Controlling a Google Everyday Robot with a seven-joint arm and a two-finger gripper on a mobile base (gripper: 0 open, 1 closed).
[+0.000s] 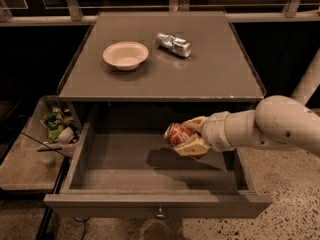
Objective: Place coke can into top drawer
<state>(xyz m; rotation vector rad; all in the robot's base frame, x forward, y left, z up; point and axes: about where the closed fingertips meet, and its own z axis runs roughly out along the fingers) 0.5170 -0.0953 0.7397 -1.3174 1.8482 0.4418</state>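
Your gripper [187, 136] clamps the coke can [176, 133] sideways above the open top drawer [150, 204]; released here, it could roll.

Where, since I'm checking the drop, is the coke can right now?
In the camera view, the gripper holds the coke can over the open top drawer, just right of centre.

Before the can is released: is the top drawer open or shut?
Open: top drawer is pulled out, its floor showing. The gripper holds the coke can above it.
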